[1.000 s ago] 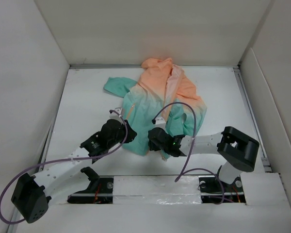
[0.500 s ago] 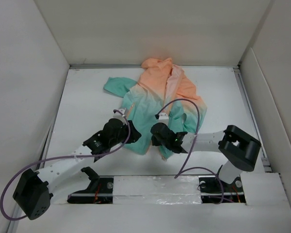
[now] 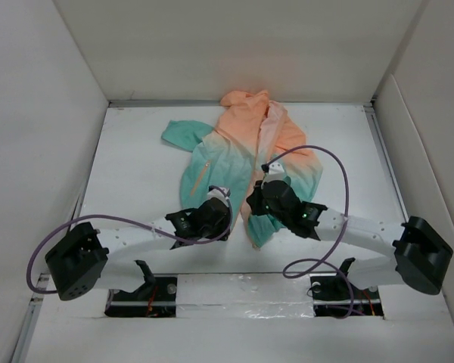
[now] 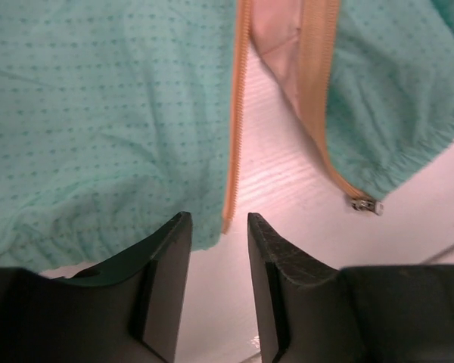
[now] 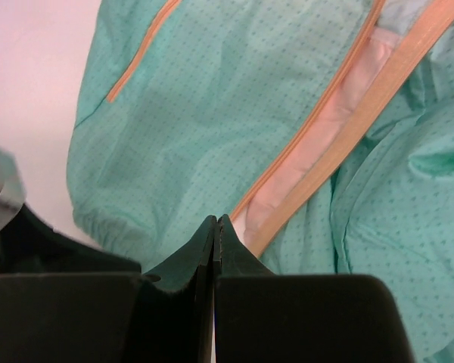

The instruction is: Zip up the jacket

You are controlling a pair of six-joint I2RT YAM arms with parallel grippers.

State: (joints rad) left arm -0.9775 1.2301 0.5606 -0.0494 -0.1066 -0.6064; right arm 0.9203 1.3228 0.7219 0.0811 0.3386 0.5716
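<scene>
The jacket (image 3: 219, 162) lies on the white table, peach hood at the far end and teal hem toward me, front open with pink lining showing. My left gripper (image 3: 219, 219) is open at the hem. In the left wrist view its gripper (image 4: 218, 231) has one finger on each side of the bottom end of the left orange zipper strip (image 4: 234, 136), above bare table. The metal zipper slider (image 4: 363, 203) sits at the bottom of the right strip. My right gripper (image 3: 253, 206) is shut just above the jacket's front opening. In the right wrist view nothing shows between its pads (image 5: 216, 224) over the jacket (image 5: 212, 98).
White walls close in the table on the left, far and right sides. A foil-taped strip (image 3: 242, 291) runs along the near edge between the arm bases. Purple cables loop over both arms. The left arm's dark body (image 5: 38, 246) shows close beside the right gripper.
The left gripper has moved right to the zipper's bottom end at the hem. The right gripper has moved farther up over the front opening. The lower front now lies flatter.
</scene>
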